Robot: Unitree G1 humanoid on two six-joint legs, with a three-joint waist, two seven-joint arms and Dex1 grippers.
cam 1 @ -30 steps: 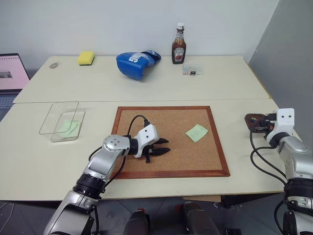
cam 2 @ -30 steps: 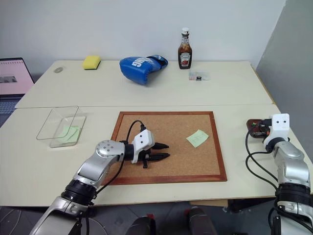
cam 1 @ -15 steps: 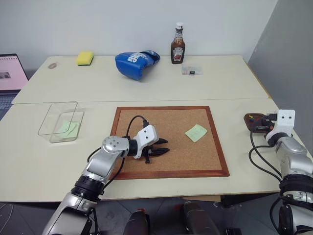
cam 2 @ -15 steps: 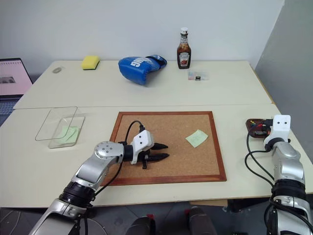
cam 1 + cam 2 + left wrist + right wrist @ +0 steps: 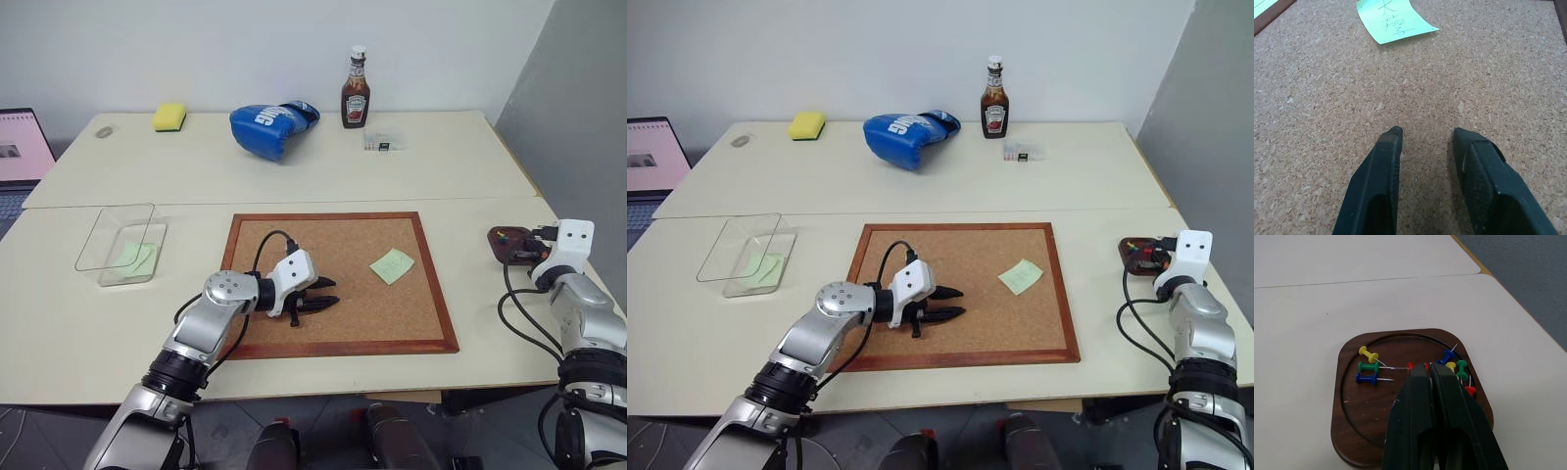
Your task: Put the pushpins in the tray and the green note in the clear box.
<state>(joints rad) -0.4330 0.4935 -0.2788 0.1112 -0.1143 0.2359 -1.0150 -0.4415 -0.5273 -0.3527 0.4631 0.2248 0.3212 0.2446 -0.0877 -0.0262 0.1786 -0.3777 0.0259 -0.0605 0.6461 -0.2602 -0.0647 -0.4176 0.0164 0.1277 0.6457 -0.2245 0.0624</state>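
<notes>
Standing at the near edge, I see two pale tables (image 5: 294, 171) pushed together, a white wall behind and a grey panel on the right. On the nearer table lies the cork board (image 5: 338, 279), the largest thing here. I think it is in the middle so that both arms can reach it.

The left gripper (image 5: 323, 294) hovers low over the left half of the board, its two fingers apart and grasping nothing. It points right, toward the green note (image 5: 394, 264), which lies on the right half of the board. I judge a pushpin from the tray is the next thing to take.

At the left, the clear box (image 5: 118, 240) already holds another pale green slip.

At the far right edge sits the tray (image 5: 1352, 406), with the right gripper (image 5: 1427, 369) above it, fingers pressed together and empty as far as I can tell. Several pushpins (image 5: 1371, 372) lie inside.

On the far table are a blue boxing glove (image 5: 269, 122), a sauce bottle (image 5: 356, 93), a yellow sponge (image 5: 170, 117) and a small clear case (image 5: 382, 143). A laptop (image 5: 22, 147) shows at the left.
</notes>
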